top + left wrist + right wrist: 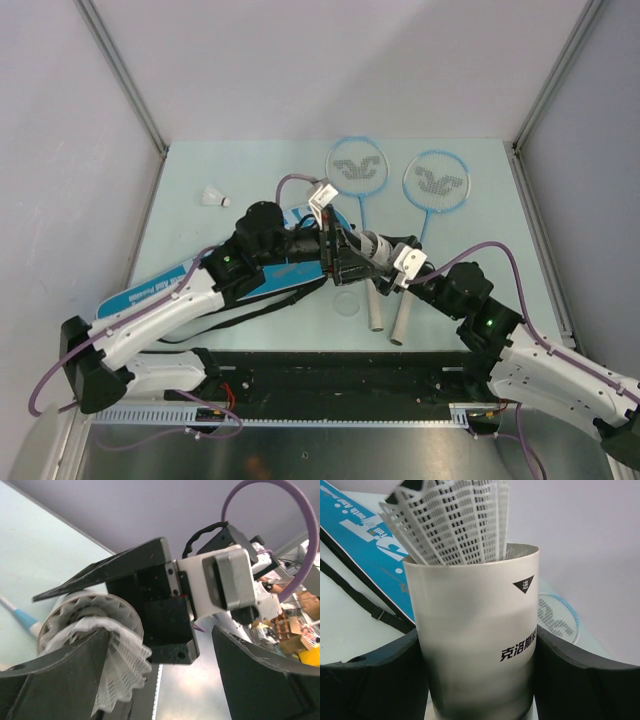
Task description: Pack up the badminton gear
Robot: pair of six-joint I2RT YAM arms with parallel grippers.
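Observation:
My right gripper (pixel 388 262) (pixel 477 640) is shut on the white tube (pixel 374 246) (pixel 475 630) and holds it above the table. A white mesh shuttlecock (pixel 457 522) (pixel 112 650) sticks out of the tube's mouth. My left gripper (pixel 343 258) (pixel 160 645) is open at the tube's mouth, one finger touching the shuttlecock's skirt. Another shuttlecock (pixel 212 197) lies at the back left. Two light-blue rackets (pixel 355 166) (pixel 436 181) lie side by side at the back right, their white handles toward me. The blue bag (pixel 150 292) (pixel 367 535) lies under my left arm with its black strap (pixel 250 312).
A clear round lid (pixel 348 303) lies on the table near the racket handles (pixel 373 310). Both arms crowd the middle of the table. Grey walls close in the table's sides and back.

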